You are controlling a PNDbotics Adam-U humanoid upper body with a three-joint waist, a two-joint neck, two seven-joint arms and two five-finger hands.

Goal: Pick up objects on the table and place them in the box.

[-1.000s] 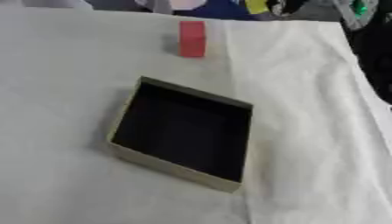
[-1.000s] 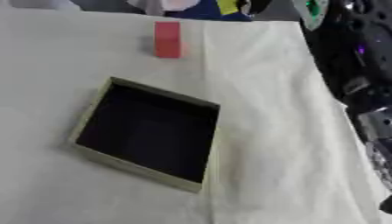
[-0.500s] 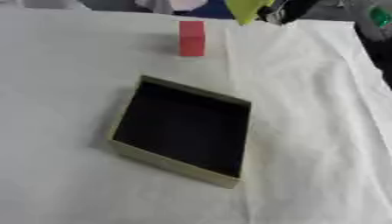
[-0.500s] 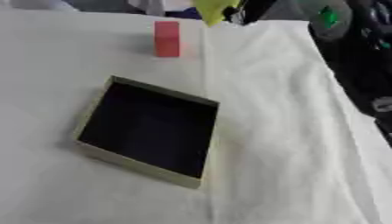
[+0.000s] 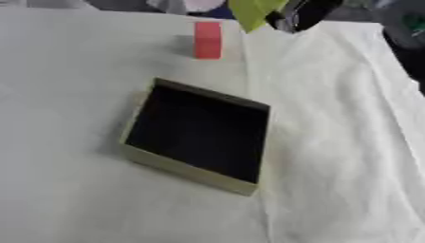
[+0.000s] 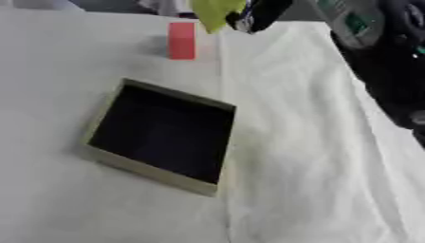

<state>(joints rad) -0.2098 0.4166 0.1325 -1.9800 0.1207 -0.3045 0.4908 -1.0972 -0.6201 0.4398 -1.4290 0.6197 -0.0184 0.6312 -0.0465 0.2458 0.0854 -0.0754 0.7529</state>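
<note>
A: So what's new at the top of the frame?

B: A yellow-green thing (image 5: 252, 10) has come in at the upper middle, carried by the right hand (image 6: 259, 14). A second ago both already showed at the top edge; half a second ago they were further in. It hangs above the far edge of the worktop (image 5: 348, 142), right of the red block (image 5: 207, 40) and apart from it.

A: Are the fingers clenched on it?

B: The dark hand meets its right side and it hangs clear of the cloth, so I judge it grasped. The fingers themselves I can't make out.

A: And for the task?

B: Probably one object is on its way to the box (image 5: 198, 134), which lies open and empty in the middle, well below.

A: Which way does it point?

B: It sticks out to the left of the hand, tilted. The block stands upright. The left hand shows nowhere.
</note>
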